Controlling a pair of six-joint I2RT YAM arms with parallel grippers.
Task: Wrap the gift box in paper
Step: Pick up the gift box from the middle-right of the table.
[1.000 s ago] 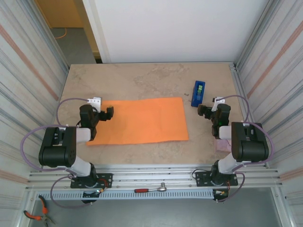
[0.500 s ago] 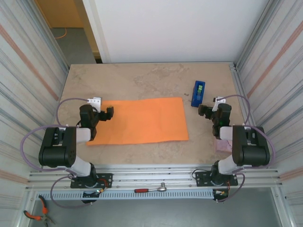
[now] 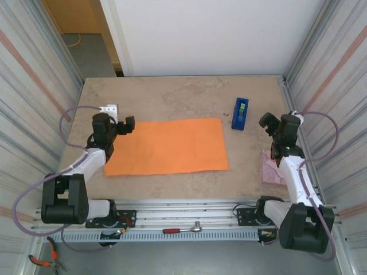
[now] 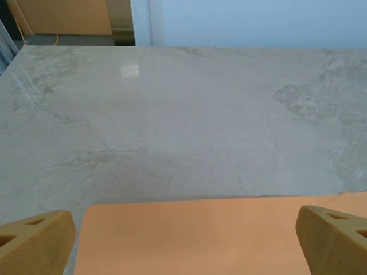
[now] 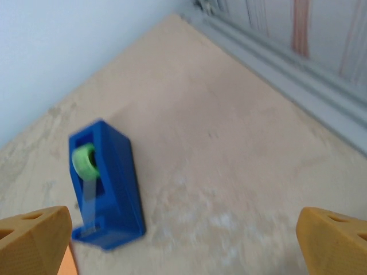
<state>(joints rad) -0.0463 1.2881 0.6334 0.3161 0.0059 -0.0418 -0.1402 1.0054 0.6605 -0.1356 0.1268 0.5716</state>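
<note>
The paper [image 3: 167, 146] is a plain orange sheet lying flat on the beige tabletop [image 3: 183, 100]. The gift box is at the table's right edge. My left gripper [image 3: 120, 117] hovers at the sheet's far left corner, open, with nothing between its fingers. In the left wrist view the paper [image 4: 206, 235] has its far edge and left corner just ahead of the left gripper [image 4: 183, 243]. My right gripper [image 3: 280, 118] is open and empty over bare table, right of the blue tape dispenser [image 3: 240, 113]. In the right wrist view the dispenser [image 5: 106, 186] lies to the left of the right gripper [image 5: 183, 243].
The pinkish crumpled gift box lies at the table's right edge beside the right arm. Corrugated metal walls close in both sides, with a white wall at the back. A ratchet wrench [image 3: 182, 229] rests on the front rail and pliers [image 3: 43, 260] lie lower left.
Both arms have unfolded and reached away from their bases. The left gripper moved up to the paper's far left corner; the right gripper swung farther and to the right. The paper has not moved.
</note>
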